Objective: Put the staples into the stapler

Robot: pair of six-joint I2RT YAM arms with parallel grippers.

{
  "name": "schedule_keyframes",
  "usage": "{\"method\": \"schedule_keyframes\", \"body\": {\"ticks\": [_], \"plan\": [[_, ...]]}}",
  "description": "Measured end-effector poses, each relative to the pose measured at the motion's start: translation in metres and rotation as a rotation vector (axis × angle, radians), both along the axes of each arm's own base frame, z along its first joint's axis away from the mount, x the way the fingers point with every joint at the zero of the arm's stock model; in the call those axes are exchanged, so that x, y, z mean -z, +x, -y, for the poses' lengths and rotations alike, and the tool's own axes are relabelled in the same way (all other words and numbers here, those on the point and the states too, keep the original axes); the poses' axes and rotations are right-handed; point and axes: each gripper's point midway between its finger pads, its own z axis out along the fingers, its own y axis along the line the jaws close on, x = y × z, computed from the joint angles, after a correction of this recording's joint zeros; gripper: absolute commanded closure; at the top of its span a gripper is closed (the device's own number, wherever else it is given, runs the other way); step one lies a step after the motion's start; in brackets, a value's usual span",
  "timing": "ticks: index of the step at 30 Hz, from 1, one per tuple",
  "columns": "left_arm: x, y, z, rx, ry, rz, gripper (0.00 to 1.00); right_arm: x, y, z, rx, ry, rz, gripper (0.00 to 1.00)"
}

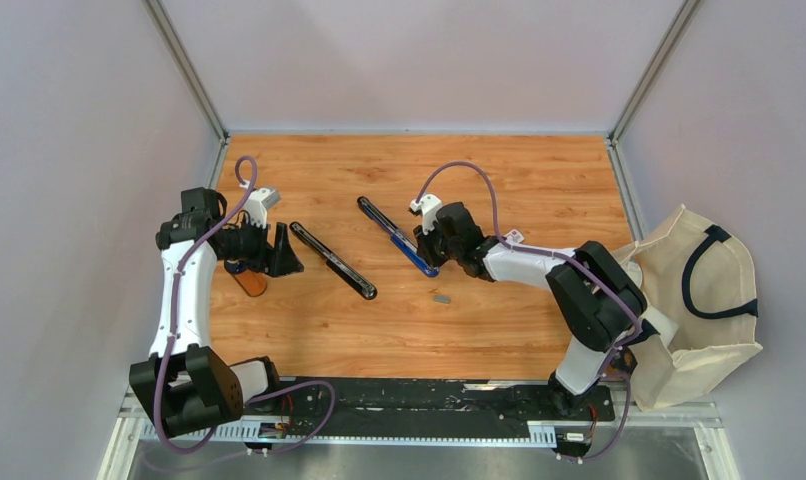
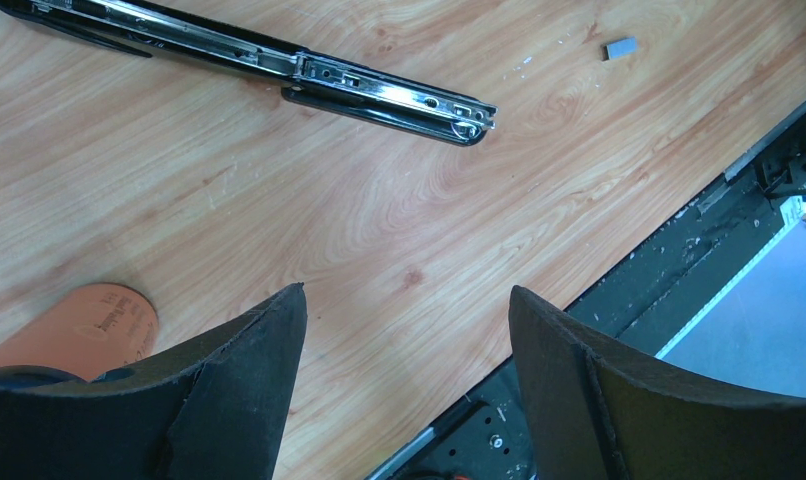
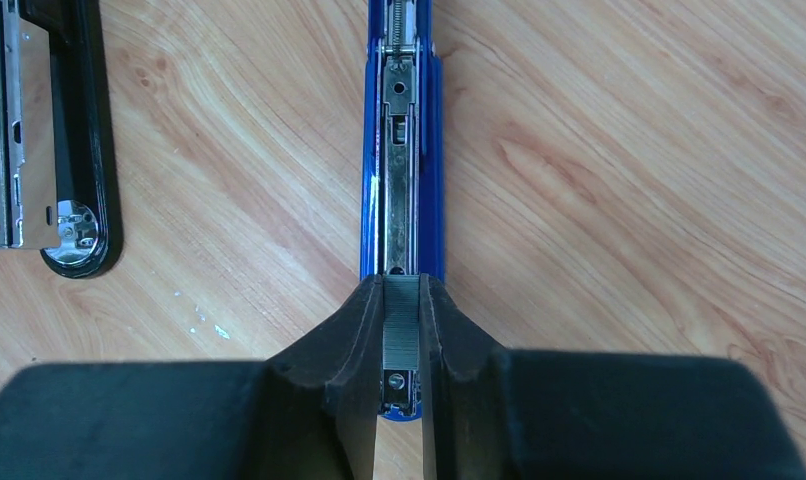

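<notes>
Right end effector (image 3: 403, 292) is clamped on a staple strip (image 3: 401, 325), aligned over the open magazine of the blue stapler (image 3: 401, 150) on the desk (image 3: 599, 200). I judge seating and closing remain. Left end effector (image 2: 407, 300) hangs wide apart, empty.

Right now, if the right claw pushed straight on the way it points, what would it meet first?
The blue stapler: the right claw, shut on the staple strip, points down at its open metal channel, so the strip would likely touch there first. The gap between them is unclear.
</notes>
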Motion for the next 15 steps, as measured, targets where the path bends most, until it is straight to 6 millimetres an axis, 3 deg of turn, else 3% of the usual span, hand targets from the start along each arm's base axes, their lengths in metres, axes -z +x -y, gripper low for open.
{"method": "schedule_keyframes", "body": {"ticks": [15], "plan": [[0.0008, 0.0002, 0.0000, 0.000, -0.002, -0.004, 0.18, 0.0035, 0.0001, -0.0002, -0.002, -0.005, -0.004, 0.81]]}}
